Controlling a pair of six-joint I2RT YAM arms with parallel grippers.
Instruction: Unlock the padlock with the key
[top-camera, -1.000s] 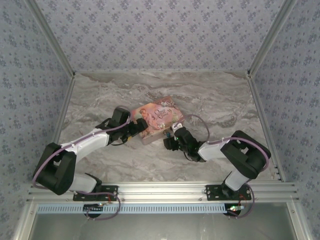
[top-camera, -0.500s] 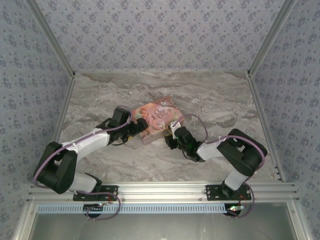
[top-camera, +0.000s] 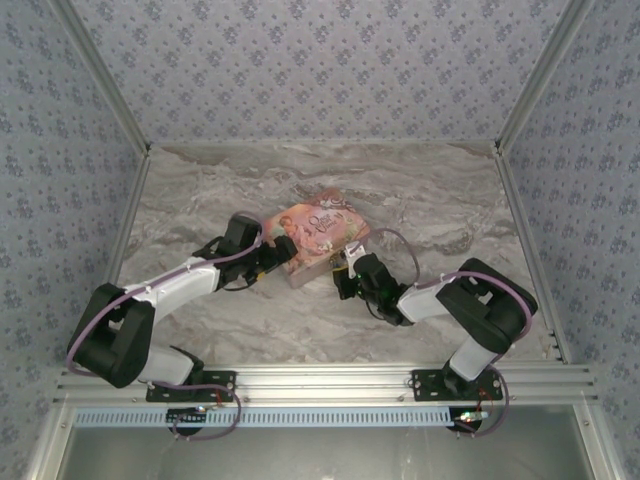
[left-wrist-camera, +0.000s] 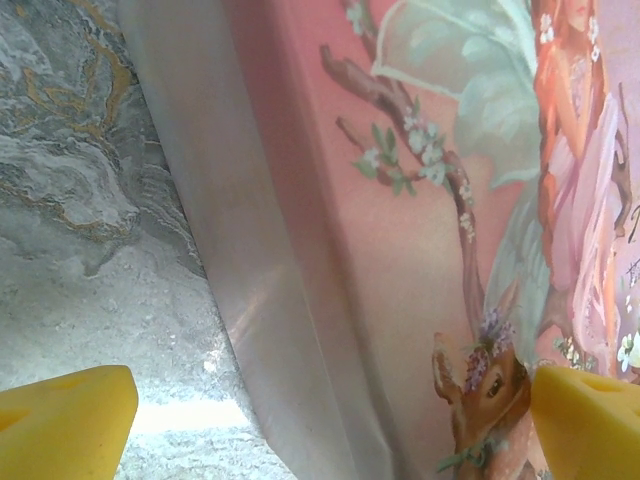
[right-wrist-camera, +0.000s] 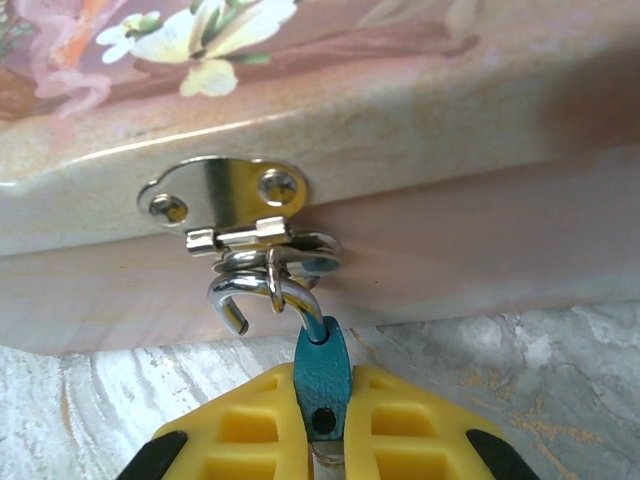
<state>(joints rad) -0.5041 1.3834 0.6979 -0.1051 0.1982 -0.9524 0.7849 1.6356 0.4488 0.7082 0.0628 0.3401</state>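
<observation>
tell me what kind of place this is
Probably a robot test booth, not a home: a marble-look tabletop boxed in by patterned wall panels, with the left arm and right arm bolted to an aluminium rail.

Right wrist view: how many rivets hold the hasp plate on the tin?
2, both on the hasp plate at the tin lid's front edge: left rivet at the plate's left end, right rivet at its right end. Any behind the hinged loop below would be hidden.
</observation>
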